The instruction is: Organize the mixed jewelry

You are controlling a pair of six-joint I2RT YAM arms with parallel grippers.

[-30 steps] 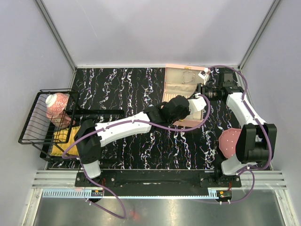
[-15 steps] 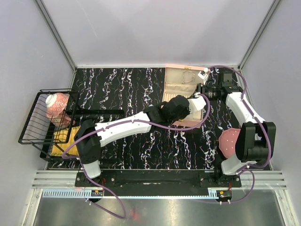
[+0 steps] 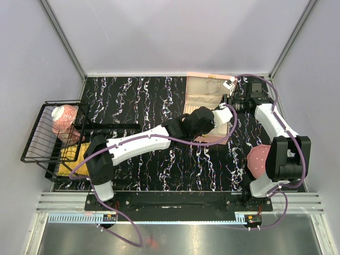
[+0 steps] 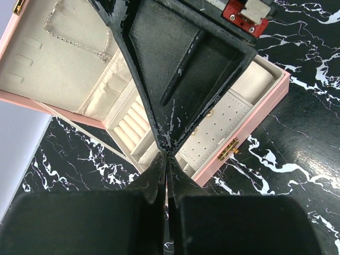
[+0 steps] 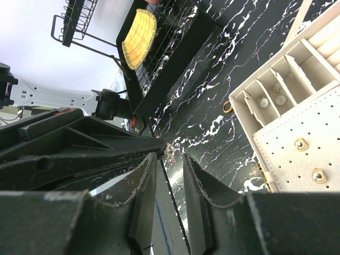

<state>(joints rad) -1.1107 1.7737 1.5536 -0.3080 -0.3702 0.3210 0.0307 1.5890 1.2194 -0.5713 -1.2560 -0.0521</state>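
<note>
Two robot arms reached over an open pink box [image 3: 199, 85] at the far right of a black, white-veined table [image 3: 133, 95], their hands hanging close together above the box's right side. The left hand [image 4: 166, 155] had its fingers pressed together, with only a hairline slit between them; whether anything was pinched there could not be told. The right hand [image 5: 170, 153] had its fingers a narrow gap apart, and whether they gripped anything could not be told either. A small gold ring [image 5: 227, 108] lay on the table just beside a corner of the box's compartment tray, outside the box. A thin pale chain [image 4: 79, 40] lay strung across the cream lining of the opened lid [image 4: 48, 69]. Several gold studs [image 5: 300, 143] sat on the perforated cream pad [image 5: 295, 167] inside the box, beside a row of ring rolls [image 4: 130, 125] and a set of small divided compartments [image 5: 273, 79]. A gold clasp [image 4: 229, 150] showed on the box's pink front wall. At the left side of the table, well apart from the box, a black wire rack [image 3: 37, 141] held a pink patterned bowl [image 3: 64, 118] and a ribbed yellow piece [image 5: 139, 34]. A round pink dotted disc [image 3: 257, 159] lay near the base of the right arm [image 3: 271, 119], partly hidden by that arm. The left arm [image 3: 143, 142] stretched diagonally across the table from its near-left base.
</note>
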